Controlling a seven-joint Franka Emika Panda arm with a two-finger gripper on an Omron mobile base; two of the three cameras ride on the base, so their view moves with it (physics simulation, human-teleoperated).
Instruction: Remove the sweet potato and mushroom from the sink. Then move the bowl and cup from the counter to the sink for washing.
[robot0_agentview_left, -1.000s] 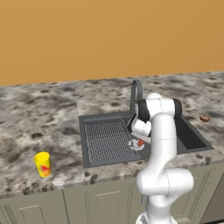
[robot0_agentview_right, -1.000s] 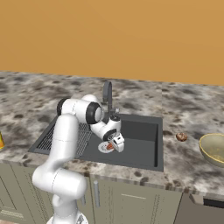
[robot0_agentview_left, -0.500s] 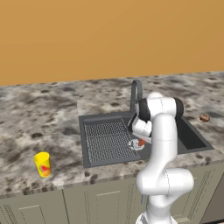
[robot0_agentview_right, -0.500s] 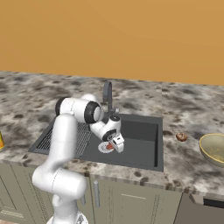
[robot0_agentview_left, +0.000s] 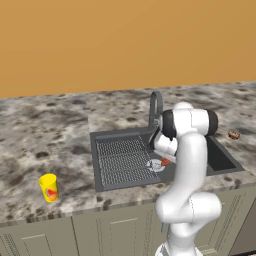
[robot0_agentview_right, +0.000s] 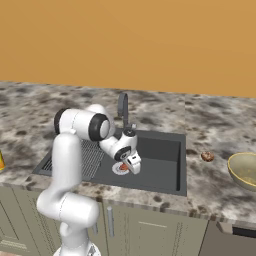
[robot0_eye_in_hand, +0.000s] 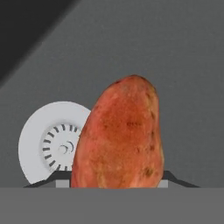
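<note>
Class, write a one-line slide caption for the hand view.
Gripper shut on the sweet potato above the sink floor, the round silver drain just behind it.

Simulated kitchen: a stone counter under a plain orange wall.

The wall is a flat, even orange-tan with no window or fitting on it, and it fills the far upper half of both base views. Below it a speckled grey-and-brown granite counter runs from left to right across the scene, its front edge nearest the cameras. Under the counter stands a row of pale grey-green cabinet doors with recessed panels and slim vertical handles. The light is soft and even, with only faint shadows on the stone.
</note>
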